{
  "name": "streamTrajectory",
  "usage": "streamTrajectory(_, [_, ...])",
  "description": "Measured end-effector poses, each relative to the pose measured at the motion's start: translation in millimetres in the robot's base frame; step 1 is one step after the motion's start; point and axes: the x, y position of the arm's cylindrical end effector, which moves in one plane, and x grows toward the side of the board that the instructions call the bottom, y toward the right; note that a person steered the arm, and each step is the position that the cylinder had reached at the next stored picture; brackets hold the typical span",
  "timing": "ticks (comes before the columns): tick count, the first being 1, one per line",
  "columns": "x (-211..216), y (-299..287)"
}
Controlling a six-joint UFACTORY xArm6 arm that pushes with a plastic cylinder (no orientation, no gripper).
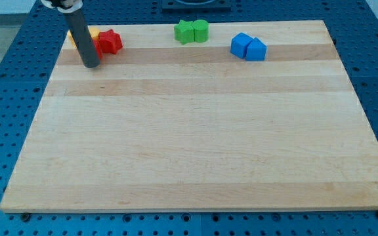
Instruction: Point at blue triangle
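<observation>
The blue triangle (256,50) sits near the view's top edge of the counter (195,144), right of centre; it reads as a bright blue wedge with a sloped upper face that catches a paler light and a darker front wall, though its exact outline is hard to make out at this size; it is the right-hand piece of a blue pair, touching or all but touching a blue block (241,44) on its left, whose shape looks roughly cubic but cannot be told for sure; further toward the view's left, along the same top strip, two green blocks stand pressed together, a green star-like block (184,31) and a green rounded block (201,30); further left again lies a red star-shaped block (109,42), and just behind the rod a yellow block (93,33) shows only as a small sliver, its shape hidden; a bit of red also peeks out at the rod's right side, and whether that is a separate block cannot be told; the dark rod comes down from the view's top left corner, and my tip (90,65) rests on the pale wood just beside the red star-shaped block, on its left and slightly toward the view's bottom, well apart from the blue triangle; there is no gripper on this arm, so no open or closed state shows; the counter is a light striped wooden board lying on a blue perforated base (5,98).
</observation>
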Motion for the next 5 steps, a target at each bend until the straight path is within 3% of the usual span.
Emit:
streamTrajectory(1, [5.7,2.8])
streamTrajectory(2, [46.2,58.1])
streamTrajectory(3, [70.0,145.7])
streamTrajectory(5, [71.0,300.4])
